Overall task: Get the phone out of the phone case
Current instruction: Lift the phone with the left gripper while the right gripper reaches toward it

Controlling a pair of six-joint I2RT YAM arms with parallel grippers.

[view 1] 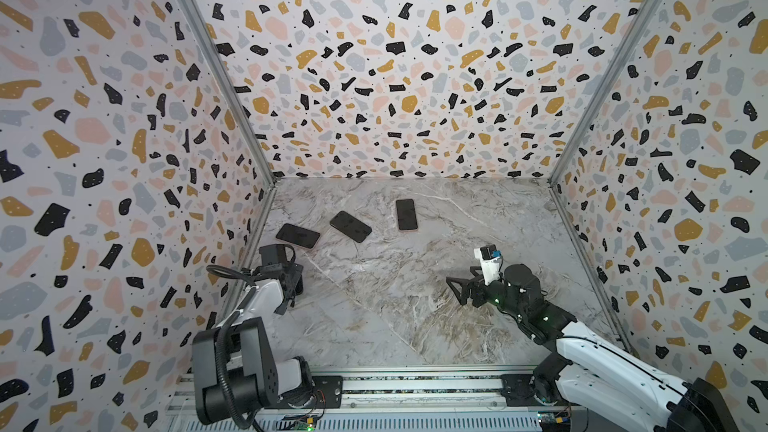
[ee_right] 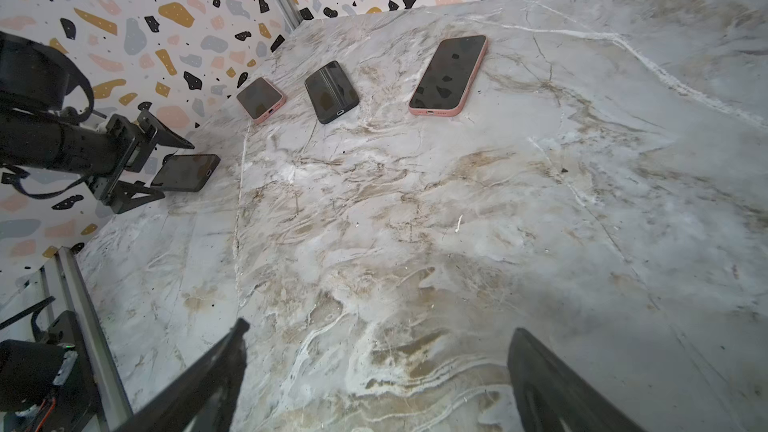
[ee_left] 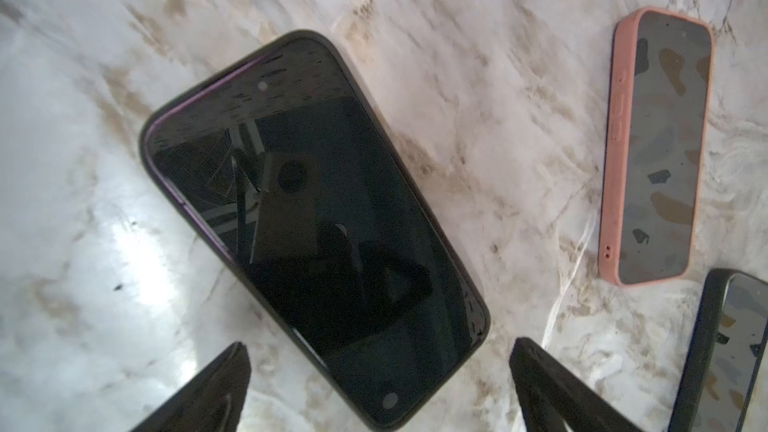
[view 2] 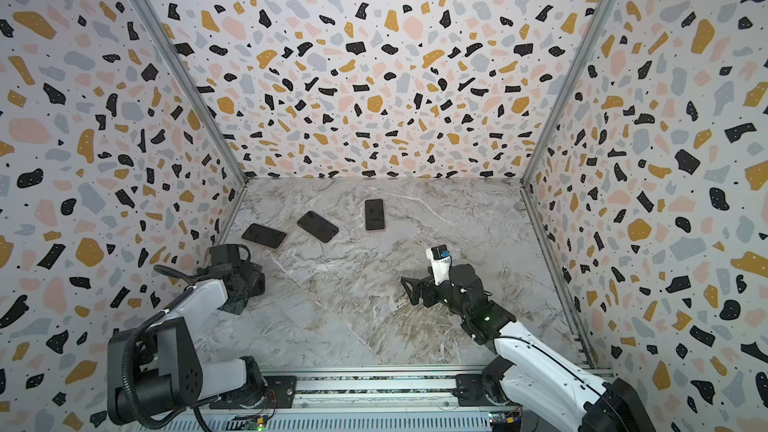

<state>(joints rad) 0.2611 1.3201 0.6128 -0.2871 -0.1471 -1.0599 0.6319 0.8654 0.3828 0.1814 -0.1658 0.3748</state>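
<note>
A dark-screened phone (ee_left: 316, 222) in a black phone case (ee_left: 144, 147) lies flat on the marble table (view 1: 415, 326), near the left wall. A thin purple rim shows between screen and case along one long side. My left gripper (ee_left: 380, 347) hovers over one end of it, jaws open wide, one finger on either side and neither touching; the right wrist view shows the same phone (ee_right: 187, 172) between those fingers. In both top views the left arm hides this phone. My right gripper (ee_right: 379, 328) is open and empty over bare table (view 1: 457, 286).
Three more cased phones lie further back: a pink-cased one (view 1: 298, 236) by the left wall, a black-cased one (view 1: 350, 226), and a pink-cased one (view 1: 406, 214). Patterned walls close in the left, back and right. A metal rail (view 1: 415, 384) runs along the front.
</note>
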